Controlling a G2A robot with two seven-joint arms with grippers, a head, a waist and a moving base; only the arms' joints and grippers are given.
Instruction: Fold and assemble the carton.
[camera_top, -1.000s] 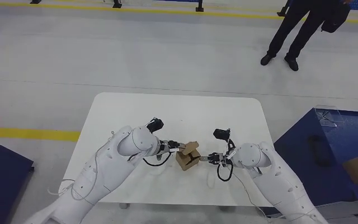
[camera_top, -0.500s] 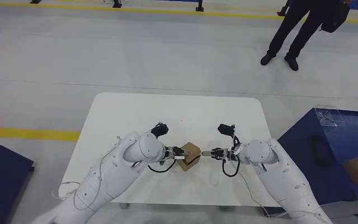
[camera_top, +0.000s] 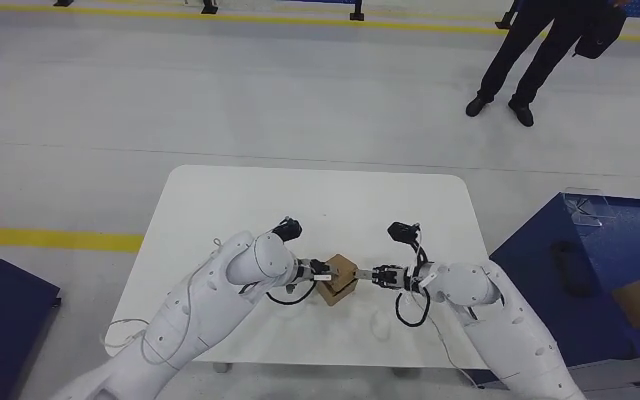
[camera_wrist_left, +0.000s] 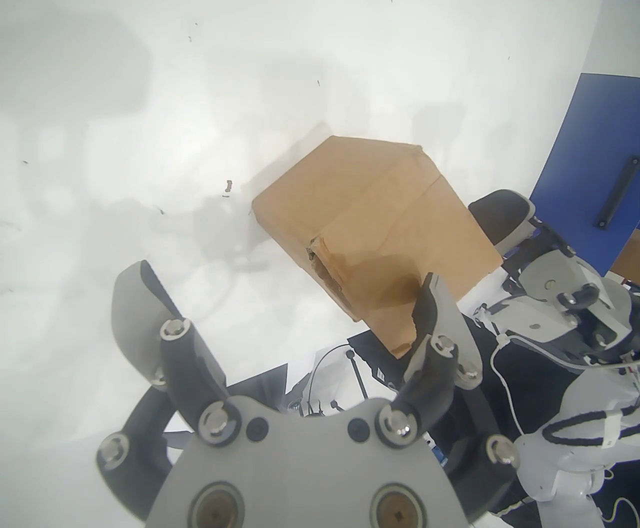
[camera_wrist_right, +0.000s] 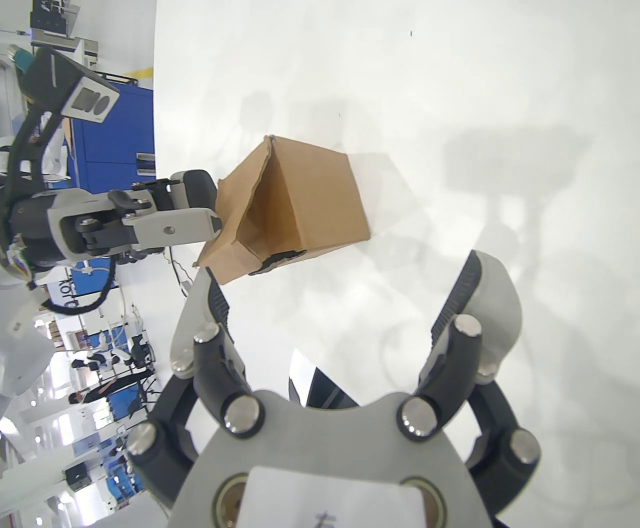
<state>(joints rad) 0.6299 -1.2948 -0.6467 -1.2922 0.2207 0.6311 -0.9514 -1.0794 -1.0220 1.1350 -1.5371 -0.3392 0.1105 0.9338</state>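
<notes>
Brown cardboard carton (camera_top: 338, 278) on white table (camera_top: 250, 200), between your grippers. Left gripper (camera_wrist_left: 282, 277) wide open, finger (camera_wrist_left: 435, 310) touching carton; right gripper (camera_wrist_right: 342, 270) wide open, empty. One-sided push may skid carton, crush flap (camera_wrist_right: 235, 220).

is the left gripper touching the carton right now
Touching. In the right wrist view the left gripper butts its fingertips against the open flap of the carton, with no gap between them.

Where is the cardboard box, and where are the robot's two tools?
carton (camera_wrist_left: 380, 220), left wrist view, on its broad brown face.
left tool (camera_wrist_left: 282, 282), left wrist view, midway between its open fingertips.
right tool (camera_wrist_right: 345, 272), right wrist view, midway between its open fingertips.
</notes>
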